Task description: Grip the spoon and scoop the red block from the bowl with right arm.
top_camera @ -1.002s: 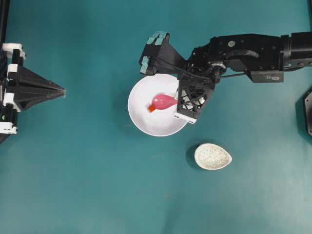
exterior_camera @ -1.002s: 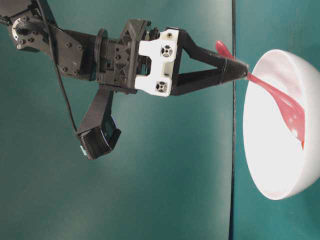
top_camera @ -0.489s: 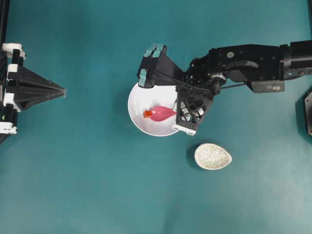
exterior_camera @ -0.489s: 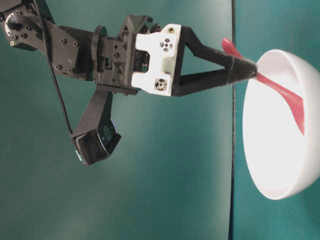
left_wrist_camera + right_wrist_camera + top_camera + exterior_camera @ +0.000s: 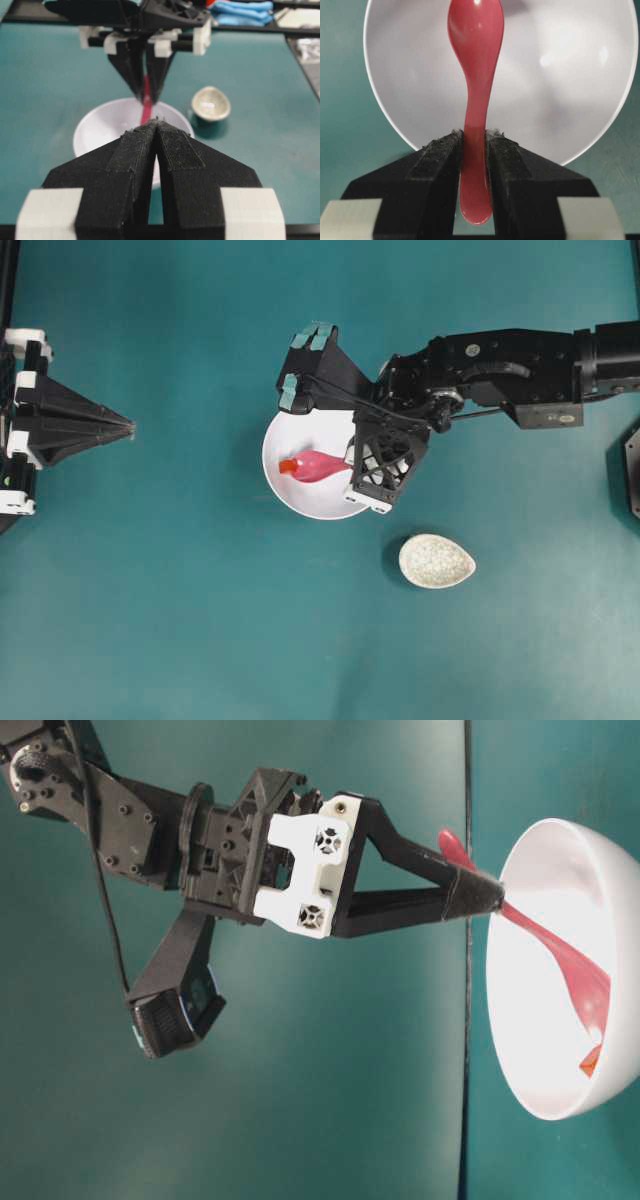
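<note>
Right gripper [image 5: 475, 150]: I have it clamped tight on the spoon [image 5: 475, 75], both pads pinching the handle just outside the bowl's rim, with the handle's end poking out behind the pads.
Spoon: the head reaches from the rim down into the bowl [image 5: 300, 502], tilted nose-low in the side view.
Red block [image 5: 288, 466]: inside the bowl, touching the tip of the spoon's head on the side away from my gripper; I judge it pushed rather than loaded, and my wrist view does not show it at all.
Step in hand: getting the head under the block. I would keep the tip low against the bowl's floor, use the far wall as a backstop, then level the head before lifting so the cube cannot roll off.
Change: over the last second the block has slid from near the bowl's centre toward its far wall, and the spoon has followed.
Left gripper [image 5: 156, 150]: well away from the bowl, pads together, holding nothing.
Speckled dish [image 5: 436, 561]: beside the bowl, untouched.
</note>
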Controlling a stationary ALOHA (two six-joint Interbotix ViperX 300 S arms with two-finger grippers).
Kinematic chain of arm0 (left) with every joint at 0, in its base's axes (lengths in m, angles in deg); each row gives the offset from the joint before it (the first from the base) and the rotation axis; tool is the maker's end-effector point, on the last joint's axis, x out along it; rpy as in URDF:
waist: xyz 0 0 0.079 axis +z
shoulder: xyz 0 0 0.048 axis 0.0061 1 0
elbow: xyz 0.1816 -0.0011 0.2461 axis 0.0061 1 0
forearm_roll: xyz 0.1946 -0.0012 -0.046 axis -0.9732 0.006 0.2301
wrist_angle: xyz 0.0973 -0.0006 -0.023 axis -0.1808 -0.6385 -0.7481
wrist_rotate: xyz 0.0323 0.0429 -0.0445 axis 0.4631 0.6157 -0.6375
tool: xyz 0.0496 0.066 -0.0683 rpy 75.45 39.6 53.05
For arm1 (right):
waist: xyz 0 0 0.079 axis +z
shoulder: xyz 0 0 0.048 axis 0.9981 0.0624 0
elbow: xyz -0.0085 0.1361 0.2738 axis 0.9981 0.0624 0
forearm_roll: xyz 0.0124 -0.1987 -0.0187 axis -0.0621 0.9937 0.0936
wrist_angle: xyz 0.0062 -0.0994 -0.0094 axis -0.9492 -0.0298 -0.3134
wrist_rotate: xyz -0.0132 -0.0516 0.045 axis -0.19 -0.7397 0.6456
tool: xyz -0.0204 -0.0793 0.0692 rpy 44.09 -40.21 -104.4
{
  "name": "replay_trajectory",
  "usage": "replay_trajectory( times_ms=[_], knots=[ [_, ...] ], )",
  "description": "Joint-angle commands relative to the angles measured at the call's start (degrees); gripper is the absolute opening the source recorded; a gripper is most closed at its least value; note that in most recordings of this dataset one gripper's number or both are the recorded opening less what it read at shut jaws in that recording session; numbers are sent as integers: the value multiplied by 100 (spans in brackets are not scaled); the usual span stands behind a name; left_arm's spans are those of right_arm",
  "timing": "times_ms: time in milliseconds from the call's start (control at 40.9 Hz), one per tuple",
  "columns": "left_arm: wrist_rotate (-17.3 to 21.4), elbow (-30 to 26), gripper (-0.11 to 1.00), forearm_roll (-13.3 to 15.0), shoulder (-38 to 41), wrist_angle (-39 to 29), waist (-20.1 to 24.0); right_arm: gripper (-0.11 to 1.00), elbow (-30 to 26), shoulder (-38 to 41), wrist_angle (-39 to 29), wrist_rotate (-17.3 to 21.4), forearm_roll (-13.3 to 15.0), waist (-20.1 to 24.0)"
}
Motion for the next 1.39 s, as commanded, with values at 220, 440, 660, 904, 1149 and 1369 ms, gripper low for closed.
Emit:
replay_trajectory(
  times_ms=[220,440,660,904,1149,1369],
  knots=[
    [9,-123,0,-18,44,26,-9,22,-123,-88,246,18,-26,9],
    [9,-132,0,-18,35,26,-9,22,-9,-193,554,79,-26,9],
    [0,-132,0,-18,44,35,-9,22,334,-475,896,229,-26,9],
    [0,-123,0,-18,44,26,-9,22,879,-923,1397,598,-35,9],
    [0,-132,0,-18,35,35,-9,22,1723,-1582,2224,993,-35,9],
    [0,-123,0,-18,35,26,-9,22,2496,-2259,3094,1020,-35,18]
  ],
)
